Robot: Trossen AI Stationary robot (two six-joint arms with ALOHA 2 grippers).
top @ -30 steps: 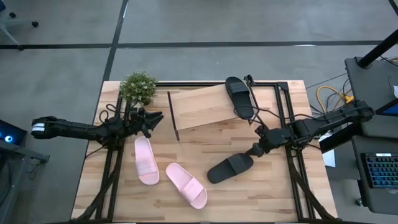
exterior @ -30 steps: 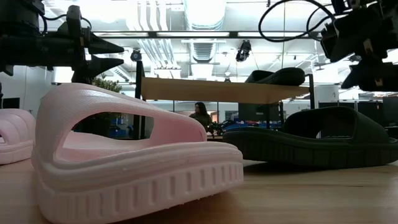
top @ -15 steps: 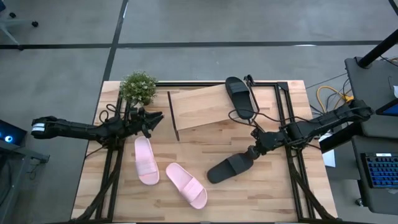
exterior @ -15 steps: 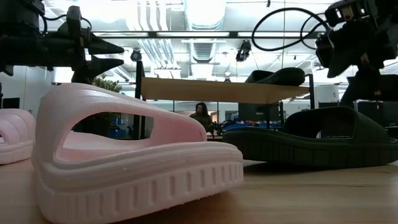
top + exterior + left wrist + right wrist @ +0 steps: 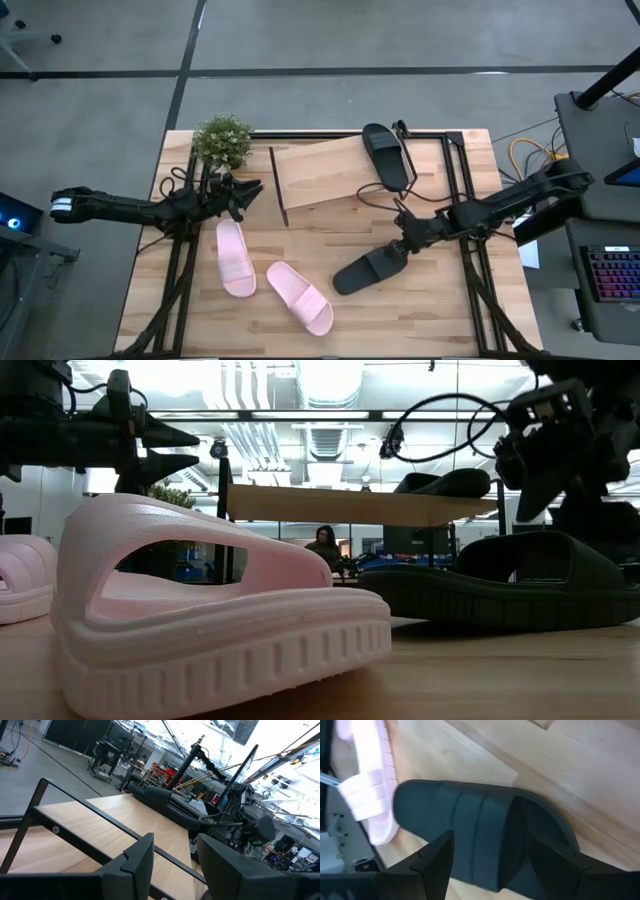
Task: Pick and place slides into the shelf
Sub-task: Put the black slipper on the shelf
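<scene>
Nearest the table's front edge, a pink slide (image 5: 299,297) lies angled on the table (image 5: 400,320), filling the front of the low view (image 5: 200,610). Just behind it and to the left lies the second pink slide (image 5: 235,257), lengthwise, close to the first; I can't tell if they touch.

To the right, at mid-table, a black slide (image 5: 368,269) lies flat on the wood, angled. The right gripper (image 5: 402,247) is down over its strap end, fingers partly open, one on each side of the strap. In the right wrist view the two fingers (image 5: 432,862) straddle the strap of the black slide (image 5: 485,835); not clamped on it, and actual contact can't be told. The slide rests on the table, not lifted.

Farther back, the left gripper (image 5: 250,188) hangs just left of the shelf (image 5: 325,172), above the far end of the second pink slide, fingers partly apart, holding nothing. Left wrist view looks past its fingers (image 5: 137,865) at the shelf board (image 5: 110,825).

The shelf stands at the rear middle, tilted board on black rods. A second black slide (image 5: 386,156) already sits on its right end. The rest of the board is bare.

A small plant (image 5: 222,139) sits at the rear left corner, beside the shelf.

Beyond the table, a person (image 5: 323,546) shows far off in the room.
</scene>
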